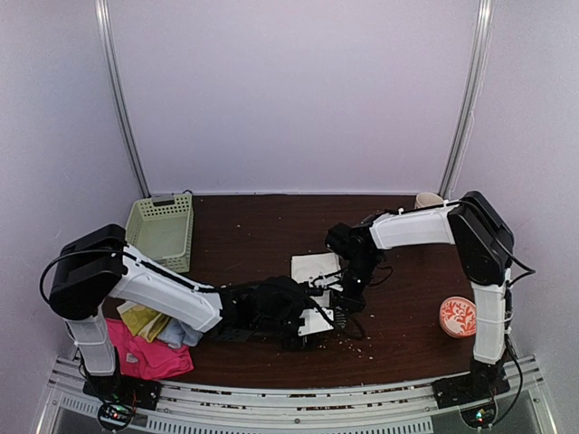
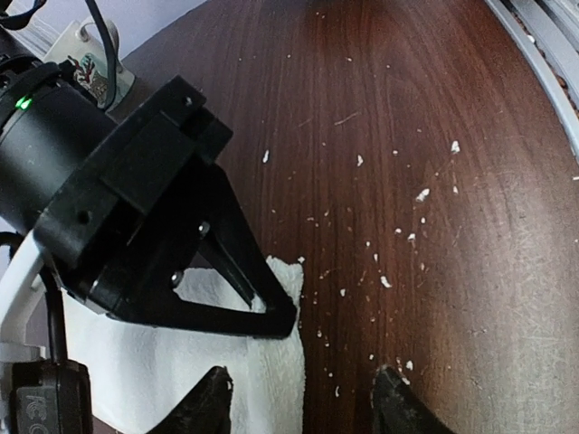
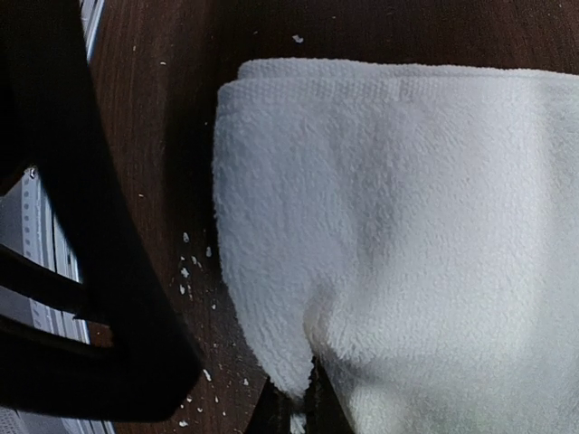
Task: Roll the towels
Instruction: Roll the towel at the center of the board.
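Observation:
A cream-white towel (image 1: 314,268) lies folded at mid-table; it fills the right wrist view (image 3: 407,226). My right gripper (image 3: 312,400) is shut on this towel's near edge and lifts a small fold of it. From the left, my left gripper (image 2: 303,409) hovers open over the towel's corner (image 2: 271,380), one finger (image 2: 213,402) above the cloth and the other above bare wood. The two grippers nearly touch (image 1: 327,307). A yellow-green towel (image 1: 140,318), a pale blue one (image 1: 181,334) and a hot-pink one (image 1: 149,357) lie heaped at the front left.
A pale green slotted basket (image 1: 163,231) stands at the back left. A round red patterned disc (image 1: 458,316) lies at the right front, and a pale cup (image 1: 428,200) stands behind the right arm. White crumbs (image 2: 398,226) dot the dark wood table (image 1: 262,226).

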Controlling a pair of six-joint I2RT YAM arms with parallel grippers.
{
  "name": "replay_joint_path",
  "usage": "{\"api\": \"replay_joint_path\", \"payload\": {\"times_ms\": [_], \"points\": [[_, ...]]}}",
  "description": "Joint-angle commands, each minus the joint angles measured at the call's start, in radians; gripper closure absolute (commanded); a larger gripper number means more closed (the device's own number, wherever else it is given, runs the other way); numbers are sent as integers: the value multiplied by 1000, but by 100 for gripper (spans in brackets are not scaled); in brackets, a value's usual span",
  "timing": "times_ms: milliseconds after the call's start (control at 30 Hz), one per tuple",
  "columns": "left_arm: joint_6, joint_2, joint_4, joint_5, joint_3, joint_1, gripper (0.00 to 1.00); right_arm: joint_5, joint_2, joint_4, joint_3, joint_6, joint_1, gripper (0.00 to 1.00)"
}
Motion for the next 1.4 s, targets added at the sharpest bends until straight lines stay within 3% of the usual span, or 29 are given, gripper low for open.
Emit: {"api": "replay_joint_path", "payload": {"times_ms": [0, 133, 400, 533, 733, 1000, 1200, 1367], "points": [[51, 48, 21, -18, 28, -5, 51, -24, 25, -31, 12, -1, -9, 100], [56, 74, 29, -42, 25, -3, 58, -23, 30, -29, 11, 1, -15, 100], [56, 64, 83, -85, 5, -3, 50, -32, 47, -45, 17, -7, -15, 100], [66, 18, 131, -65, -27, -3, 50, -36, 48, -51, 18, -12, -16, 100], [85, 94, 37, -85, 27, 4, 61, -36, 53, -53, 25, -9, -17, 100], [79, 125, 46, -132, 43, 6, 62, -47, 63, -69, 30, -22, -17, 100], [75, 144, 43, -167, 66, 6, 71, -62, 64, -84, 34, -32, -20, 100], [79, 148, 50, -188, 66, 6, 61, -67, 66, -94, 37, -38, -23, 100]]}}
